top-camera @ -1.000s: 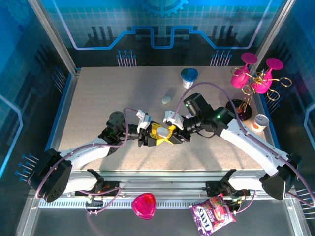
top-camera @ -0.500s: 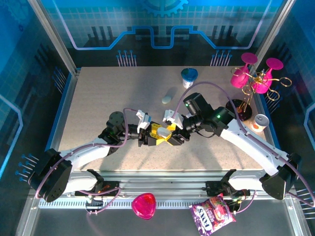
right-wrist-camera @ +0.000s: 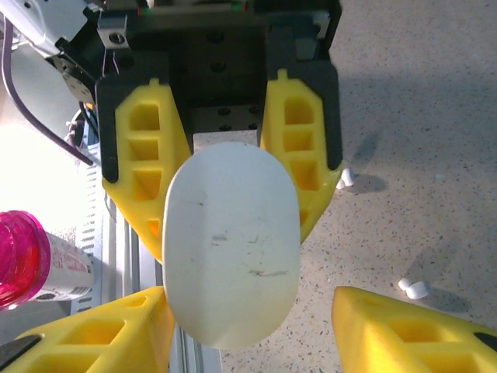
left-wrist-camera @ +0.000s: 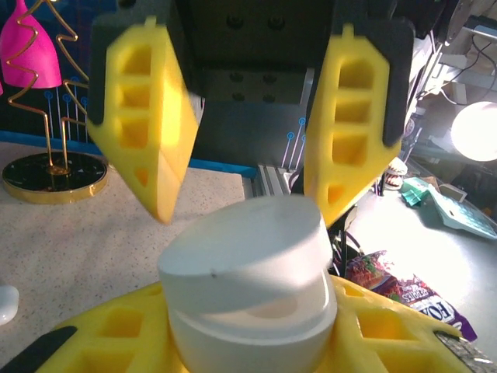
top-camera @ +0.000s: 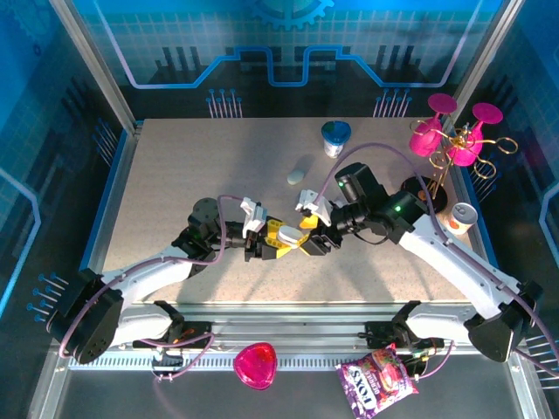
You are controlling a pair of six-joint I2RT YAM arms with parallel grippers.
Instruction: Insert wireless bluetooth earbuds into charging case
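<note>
Top external view: nearest, below the table edge, a pink heart-shaped container (top-camera: 256,365) and a purple sweet bag (top-camera: 377,381) are seen. On the speckled table (top-camera: 175,175) the two arms meet at the middle.

The left gripper (top-camera: 265,243) is closed on the white charging case (left-wrist-camera: 248,303), which is held at its base between the yellow fingers. The right gripper (top-camera: 314,240) is set over the case from the opposite side. Its jaws are spread wide, with one finger at each side of the lid (left-wrist-camera: 241,249). Nothing is gripped by it, and whether its tips touch the lid cannot be told.

The case is smooth and oval, with faint scuffs on top. A thin gap is visible between lid and base.

Two tiny white earbuds (right-wrist-camera: 346,178) (right-wrist-camera: 413,289) are left lying loose on the table beside the grippers.

Farther back a grey pebble-shaped object (top-camera: 297,175), a drinks can (top-camera: 460,218), a blue-and-white cup (top-camera: 335,137) and pink glasses (top-camera: 454,140) on a gold stand (top-camera: 428,188) are found.
</note>
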